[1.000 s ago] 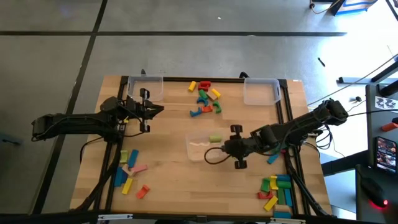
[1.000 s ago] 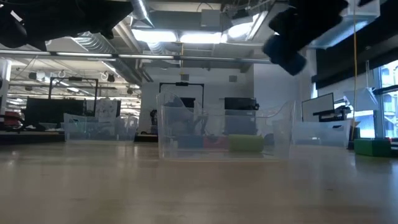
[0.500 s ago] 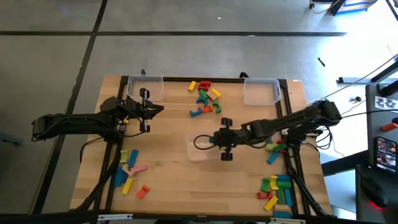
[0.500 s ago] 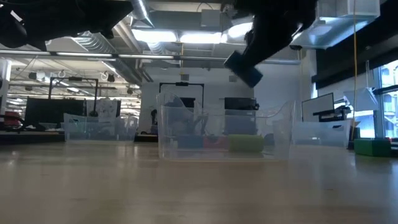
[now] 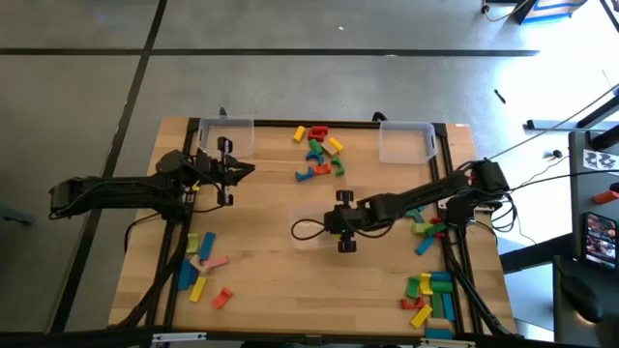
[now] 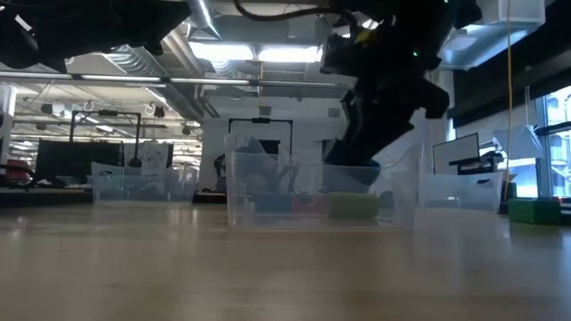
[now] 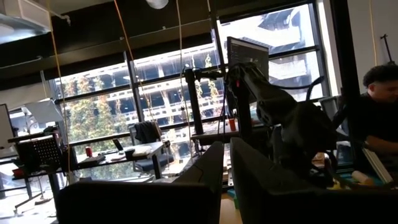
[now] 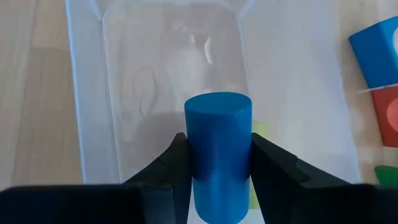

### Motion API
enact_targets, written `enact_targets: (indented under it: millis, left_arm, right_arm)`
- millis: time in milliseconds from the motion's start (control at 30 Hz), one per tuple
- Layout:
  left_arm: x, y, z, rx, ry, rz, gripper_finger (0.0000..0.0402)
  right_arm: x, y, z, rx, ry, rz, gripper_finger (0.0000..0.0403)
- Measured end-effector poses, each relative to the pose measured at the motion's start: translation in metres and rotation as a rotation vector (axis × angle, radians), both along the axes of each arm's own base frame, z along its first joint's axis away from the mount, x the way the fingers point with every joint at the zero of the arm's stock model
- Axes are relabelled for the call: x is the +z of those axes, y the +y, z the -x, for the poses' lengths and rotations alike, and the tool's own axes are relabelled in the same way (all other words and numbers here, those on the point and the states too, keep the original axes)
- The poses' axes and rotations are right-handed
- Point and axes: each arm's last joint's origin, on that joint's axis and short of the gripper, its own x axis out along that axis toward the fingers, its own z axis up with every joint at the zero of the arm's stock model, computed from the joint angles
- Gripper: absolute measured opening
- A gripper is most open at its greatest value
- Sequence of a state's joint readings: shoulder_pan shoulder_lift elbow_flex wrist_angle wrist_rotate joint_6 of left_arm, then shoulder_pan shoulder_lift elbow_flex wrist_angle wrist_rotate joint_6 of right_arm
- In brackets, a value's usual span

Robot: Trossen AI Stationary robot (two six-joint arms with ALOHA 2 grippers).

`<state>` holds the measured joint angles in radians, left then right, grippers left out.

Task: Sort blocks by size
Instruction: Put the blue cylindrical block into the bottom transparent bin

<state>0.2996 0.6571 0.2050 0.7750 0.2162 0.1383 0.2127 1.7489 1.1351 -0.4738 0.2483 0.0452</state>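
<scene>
My right gripper [image 8: 217,152] is shut on a blue cylinder block [image 8: 217,134] and hangs over the clear bin [image 5: 308,232] in the table's middle. A green block [image 6: 352,205] lies on that bin's floor. In the low view my right gripper [image 6: 361,160] reaches down to the bin's rim. More blocks lie in a pile at the far centre [image 5: 319,155], in a group at the near left [image 5: 201,266] and in another at the near right [image 5: 430,298]. My left gripper [image 5: 230,170] waits shut above the table's far left. My right gripper pinches the cylinder's curved side [image 8: 196,165] between its two fingers [image 8: 171,165]. The fingers slant down from the table's right and lie along the cylinder. Its round end [image 8: 217,106] sticks out past the fingertips. The block is lifted clear above the bin's floor.
Two more clear bins stand at the far left [image 5: 228,135] and far right [image 5: 406,141]. A few blocks [image 5: 426,230] lie under my right arm, and a blue [image 8: 376,53] and a red block [image 8: 388,115] lie beside the middle bin. A person sits beyond the table [image 7: 379,112].
My right gripper has gone toward the table's left edge and down, from beside the middle bin to over it, carrying the blue cylinder. It has kept its hold.
</scene>
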Motion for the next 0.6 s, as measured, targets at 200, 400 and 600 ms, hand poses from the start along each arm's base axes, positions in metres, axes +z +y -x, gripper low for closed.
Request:
enact_targets:
  millis: [200, 400, 600]
  left_arm:
    - [0.0000, 0.0000, 0.0000, 0.000, 0.000, 0.000, 0.0024]
    - [0.0000, 0.0000, 0.0000, 0.000, 0.000, 0.000, 0.0024]
    - [0.0000, 0.0000, 0.0000, 0.000, 0.000, 0.000, 0.0024]
  right_arm:
    - [-0.0019, -0.0001, 0.0003, -0.001, 0.011, 0.005, 0.0138]
    - [-0.0020, 0.0000, 0.0004, 0.000, 0.013, 0.002, 0.0138]
    - [-0.0019, 0.0002, 0.0005, -0.004, 0.012, -0.005, 0.0153]
